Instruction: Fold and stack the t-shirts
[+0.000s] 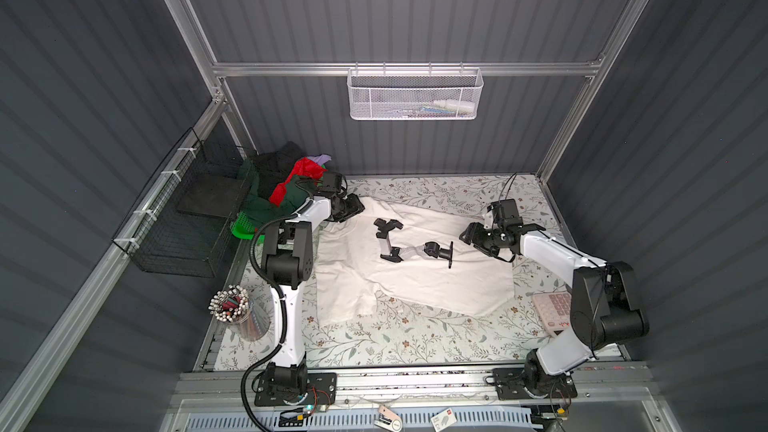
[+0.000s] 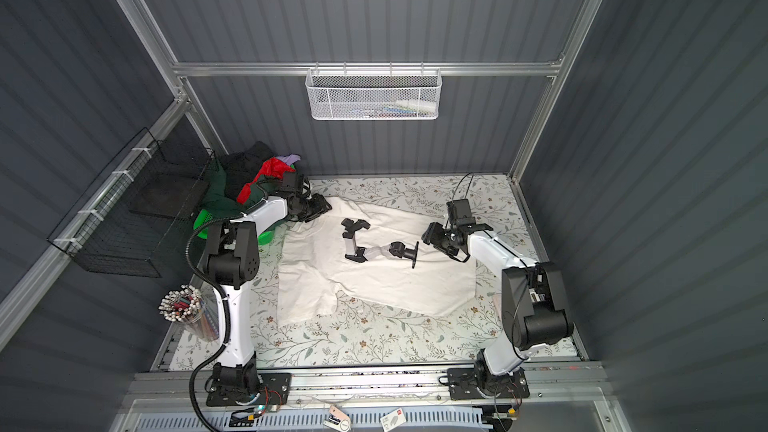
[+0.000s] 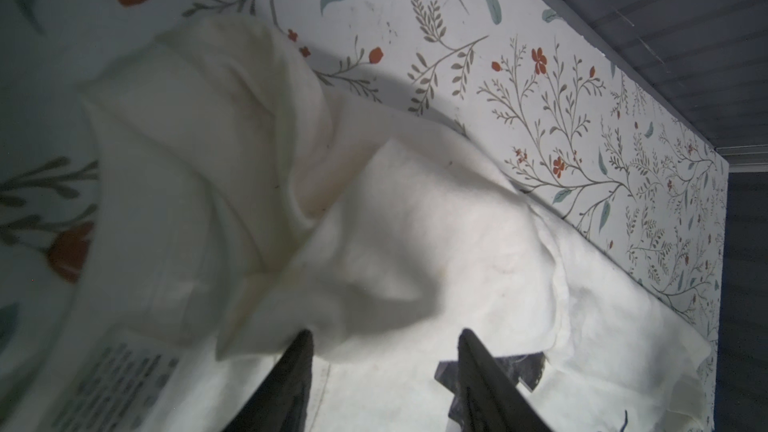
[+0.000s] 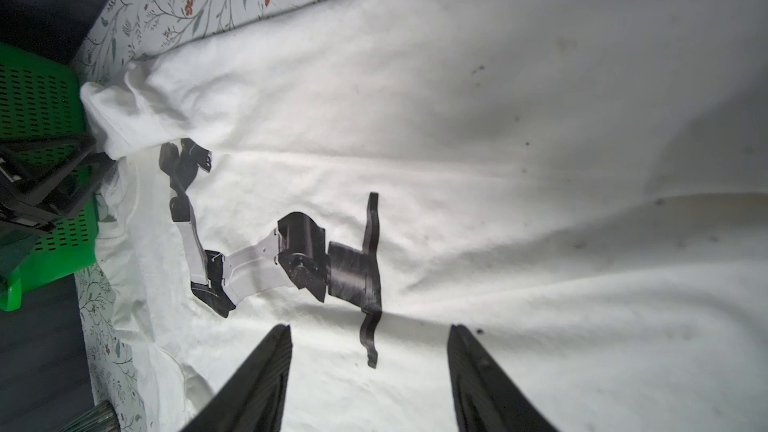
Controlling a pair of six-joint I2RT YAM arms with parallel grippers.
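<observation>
- The green plastic basket [image 1: 243,227] sits behind the left gripper [image 1: 356,209], on the side away from the other arm. It is heaped with unfolded t-shirts: dark green [image 1: 291,201], red [image 1: 297,178], black [image 1: 272,162] and a scrap of lavender [image 1: 319,158].
- The left jaws stand apart with nothing clamped. In the left wrist view, the far sleeve [image 3: 199,168] of the cream-white t-shirt [image 1: 436,280] lies bunched and doubled over just ahead of the fingertips [image 3: 305,342].
- The cream-white t-shirt is spread between the two grippers on the floral table cover [image 1: 374,347]. Its neck end is toward the left jaws and its hem toward the right ones. The robot-arm print [image 1: 409,249] faces up.
- The right gripper [image 1: 464,236] hangs over the hem half with its jaws apart and empty. The print lies just ahead of its tips, and shallow ridges run across the cloth below them.
- The step looks like flattening before the first fold. It is best to pinch only the top layer of the crumpled sleeve at its edge and draw it outward, away from the print. The right jaws can tension the hem so the ridges pull out.
- The calculator [image 1: 552,312] lies in front and to the right of the right jaws, just beside the hem corner. Dragging the cloth that way could snag it.
</observation>
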